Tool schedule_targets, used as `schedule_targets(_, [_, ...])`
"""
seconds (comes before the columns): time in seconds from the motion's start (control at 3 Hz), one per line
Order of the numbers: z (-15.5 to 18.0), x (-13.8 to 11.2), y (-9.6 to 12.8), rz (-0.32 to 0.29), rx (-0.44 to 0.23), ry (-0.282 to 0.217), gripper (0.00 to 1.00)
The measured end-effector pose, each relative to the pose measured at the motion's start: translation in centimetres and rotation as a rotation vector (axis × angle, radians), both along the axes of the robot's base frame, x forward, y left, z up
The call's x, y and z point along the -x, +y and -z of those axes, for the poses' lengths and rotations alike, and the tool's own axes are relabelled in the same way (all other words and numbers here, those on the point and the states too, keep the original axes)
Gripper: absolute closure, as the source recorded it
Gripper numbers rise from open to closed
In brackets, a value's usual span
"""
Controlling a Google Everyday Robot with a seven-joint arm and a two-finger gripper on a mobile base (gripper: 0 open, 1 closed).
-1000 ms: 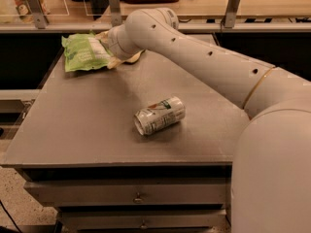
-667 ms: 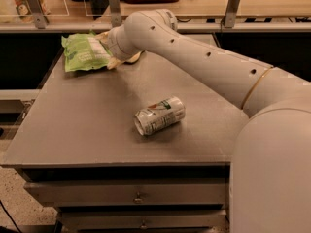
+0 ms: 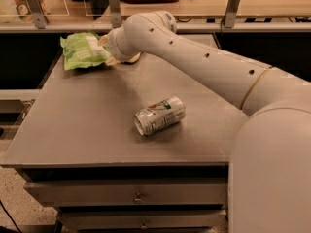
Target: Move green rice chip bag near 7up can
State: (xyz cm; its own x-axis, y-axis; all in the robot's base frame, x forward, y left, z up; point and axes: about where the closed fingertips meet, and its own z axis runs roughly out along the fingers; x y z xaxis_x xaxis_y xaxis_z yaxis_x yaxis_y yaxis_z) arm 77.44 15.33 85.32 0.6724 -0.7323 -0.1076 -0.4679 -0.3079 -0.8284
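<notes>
Against the view of a second before, the gripper had closed further: the green rice chip bag (image 3: 83,52) was left at the far left corner of the desk (image 3: 73,135), and the gripper (image 3: 107,50) was kept at its right edge, largely hidden by the wrist. Whether the bag was gripped could not be told. The move was judged not yet begun. The 7up can (image 3: 159,115) was found lying on its side near mid-desk, well apart from the bag. A pale object (image 3: 132,58) was glimpsed under the wrist. Nothing was seen between bag and can.
</notes>
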Motion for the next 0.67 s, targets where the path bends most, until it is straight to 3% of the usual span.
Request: schedule_targets(0.67, [-0.21, -0.04, -0.42, 0.009, -0.001, -0.009, 0.99])
